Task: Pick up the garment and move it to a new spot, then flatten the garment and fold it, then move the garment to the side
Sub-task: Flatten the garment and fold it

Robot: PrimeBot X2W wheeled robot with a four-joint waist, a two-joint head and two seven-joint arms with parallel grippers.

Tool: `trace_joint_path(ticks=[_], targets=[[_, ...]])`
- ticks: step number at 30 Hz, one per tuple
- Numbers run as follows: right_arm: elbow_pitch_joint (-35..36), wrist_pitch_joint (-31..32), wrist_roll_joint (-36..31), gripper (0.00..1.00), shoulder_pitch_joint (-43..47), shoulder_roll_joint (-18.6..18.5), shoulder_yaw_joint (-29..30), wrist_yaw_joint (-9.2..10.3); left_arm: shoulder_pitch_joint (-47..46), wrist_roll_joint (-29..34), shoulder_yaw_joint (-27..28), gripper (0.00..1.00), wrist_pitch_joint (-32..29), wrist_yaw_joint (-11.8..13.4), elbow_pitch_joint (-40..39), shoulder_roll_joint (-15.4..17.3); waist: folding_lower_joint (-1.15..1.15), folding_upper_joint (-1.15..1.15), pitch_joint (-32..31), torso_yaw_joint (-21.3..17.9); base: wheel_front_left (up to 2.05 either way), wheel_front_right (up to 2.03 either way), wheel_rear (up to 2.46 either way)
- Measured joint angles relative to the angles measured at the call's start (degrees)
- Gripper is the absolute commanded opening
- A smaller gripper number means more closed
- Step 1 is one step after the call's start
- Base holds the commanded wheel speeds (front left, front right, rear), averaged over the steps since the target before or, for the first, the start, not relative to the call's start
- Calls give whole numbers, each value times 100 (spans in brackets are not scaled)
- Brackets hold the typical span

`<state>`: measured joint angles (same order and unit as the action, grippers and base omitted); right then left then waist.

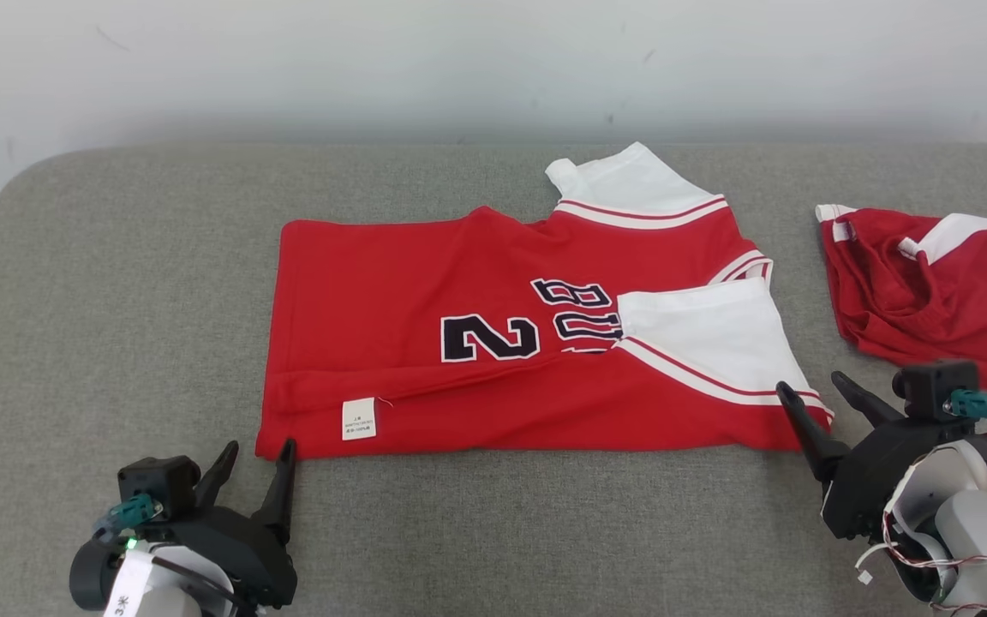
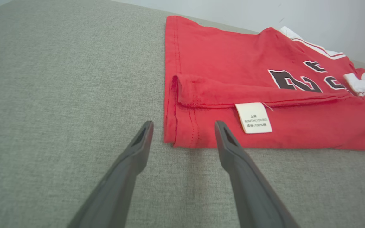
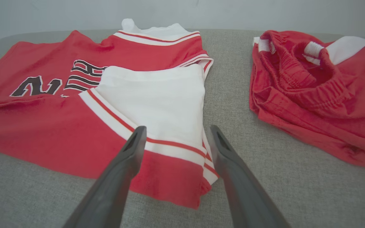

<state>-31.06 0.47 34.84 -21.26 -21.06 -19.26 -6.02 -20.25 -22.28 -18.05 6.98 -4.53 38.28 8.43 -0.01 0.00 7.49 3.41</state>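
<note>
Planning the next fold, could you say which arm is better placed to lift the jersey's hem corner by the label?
Probably left: the open left gripper faces the jersey corner beside the label; the right gripper sits at the sleeve end.

The red jersey (image 1: pixel 391 283) carries a big dark number 2 (image 1: pixel 489 337) with a white outline. The dark letters (image 1: pixel 575 308) beside it are partly covered. Its white label (image 2: pixel 253 117) has small print; "60MTH(120/60)" and "100%" are readable.

A grey fabric-covered surface (image 1: pixel 116 300) under a part-folded red jersey (image 1: pixel 425 291), crumpled red shorts (image 1: pixel 956 317) to its right.
</note>
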Motion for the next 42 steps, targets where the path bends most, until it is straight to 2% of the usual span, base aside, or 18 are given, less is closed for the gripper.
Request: trace_joint_path(ticks=[10, 17, 18, 19, 20, 21, 30, 32, 42], targets=[[-54, 3, -183, 100, 73, 8, -164, 201, -113, 16, -53, 100, 122, 7, 201, -30, 1, 0, 203, -31, 0, 0, 0], [-154, 45, -296, 100, 62, 83, -259, 256, -274, 68, -101, 100, 162, 5, 509, -65, 1, 0, 317, -64, 0, 0, 0], [-172, 59, -296, 88, 60, 92, -265, 257, -277, 68, -110, 98, 162, 5, 557, -68, 1, 0, 328, -69, 0, 0, 0], [-185, 59, -294, 51, 54, 99, -266, 257, -297, 68, -109, 84, 162, 5, 592, -71, 1, 0, 337, -74, 0, 0, 0], [-193, 60, -294, 24, 46, 100, -267, 257, -347, 67, -112, 16, 156, 4, 653, -78, 1, 0, 344, -77, 0, 0, 0], [-203, 62, -294, 0, 36, 100, -270, 257, -392, 69, -129, 0, 134, 4, 692, -77, 1, 0, 348, -80, 0, 0, 0], [-368, 38, -261, 0, -12, 141, -267, 245, -476, 75, -145, 0, 225, -4, 923, -129, 1, 0, 232, -62, 0, 0, 0], [-380, -20, -177, 0, 30, 152, -205, 192, -451, 43, -120, 0, 271, -11, 947, -146, 1, 1, 160, -52, 0, 0, 0], [-175, -235, 260, 0, 833, 96, 21, 86, 178, -145, -36, 0, 316, -130, 946, -163, 0, 0, -359, 12, 0, 0, 0]])
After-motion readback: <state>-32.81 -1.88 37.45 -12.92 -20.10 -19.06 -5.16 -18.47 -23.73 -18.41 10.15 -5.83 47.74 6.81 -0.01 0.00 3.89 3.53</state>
